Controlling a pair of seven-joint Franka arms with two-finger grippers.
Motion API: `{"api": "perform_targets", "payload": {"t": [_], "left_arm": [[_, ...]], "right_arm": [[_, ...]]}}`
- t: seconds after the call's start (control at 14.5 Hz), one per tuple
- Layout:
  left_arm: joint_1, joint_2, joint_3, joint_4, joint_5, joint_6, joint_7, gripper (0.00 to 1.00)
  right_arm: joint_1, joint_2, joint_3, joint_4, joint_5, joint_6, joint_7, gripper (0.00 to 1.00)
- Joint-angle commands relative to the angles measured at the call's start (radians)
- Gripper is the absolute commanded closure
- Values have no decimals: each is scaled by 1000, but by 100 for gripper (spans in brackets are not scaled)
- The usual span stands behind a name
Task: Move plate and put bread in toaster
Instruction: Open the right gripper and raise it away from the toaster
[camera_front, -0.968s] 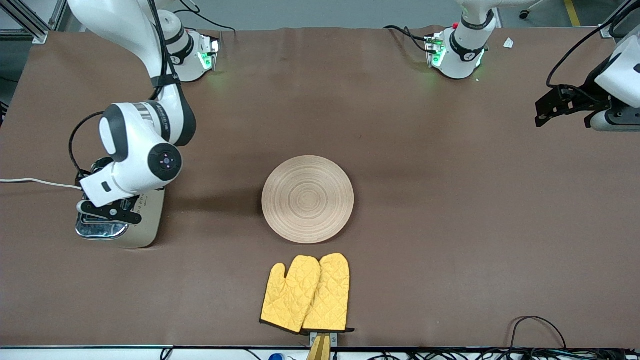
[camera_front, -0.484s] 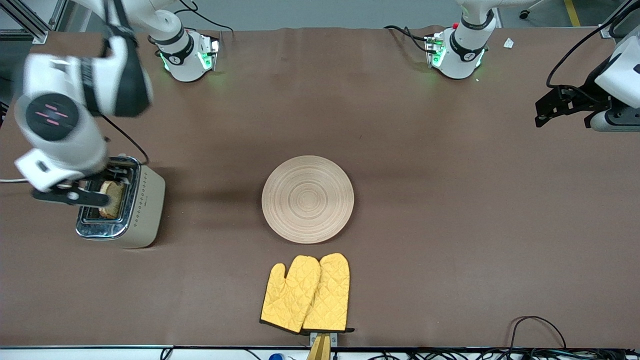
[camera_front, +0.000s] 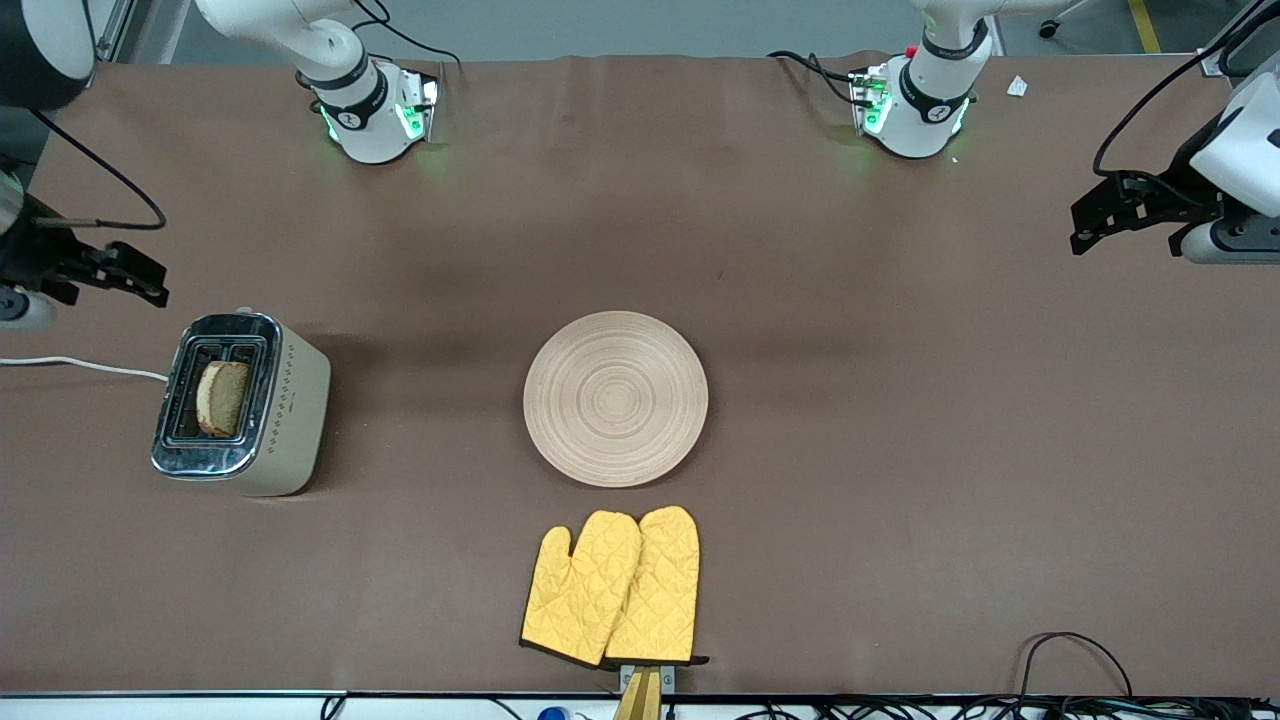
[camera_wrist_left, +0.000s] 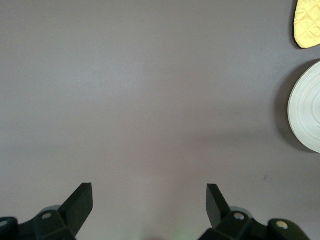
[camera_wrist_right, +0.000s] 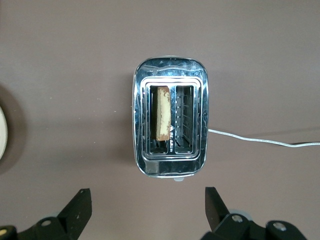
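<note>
The bread (camera_front: 222, 397) stands on edge in one slot of the toaster (camera_front: 290, 420), at the right arm's end of the bench (camera_front: 900, 400). The plate (camera_front: 615, 398) lies bare at mid-bench, with yellow oven mitts (camera_front: 612, 585) nearer the camera. The right claw (camera_wrist_right: 145, 210) hangs released and empty above the toaster; the left claw (camera_wrist_left: 149, 202), waiting over bare bench, is likewise released. Both steps look done; at most, pressing the toaster's lever remains.
</note>
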Motion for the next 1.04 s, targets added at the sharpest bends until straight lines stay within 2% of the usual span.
{"api": "perform_targets", "payload": {"t": [0.0,0.14,0.35,0.76,0.83,0.97], "left_arm": [[5,-1,-7,5,2,-10,-5,0],[3,-1,-7,3,2,-10,-7,0],[3,-1,-7,5,4,-8,-5,0],[5,1,-4,11,7,-10,6,0],[3,1,-6,11,19,-10,7,0],[-1,6,-6,9,28,-11,9,0]], "right_arm": [[-14,-47,14,-1,23,-30,-18,0],[-14,-41,17,57,26,-83,-14,0],[-14,-45,15,68,58,-83,-7,0],[-56,-45,34,117,61,-90,2,0],[-84,-45,63,117,60,-92,2,0],[-234,-48,212,117,62,-92,2,0]]}}
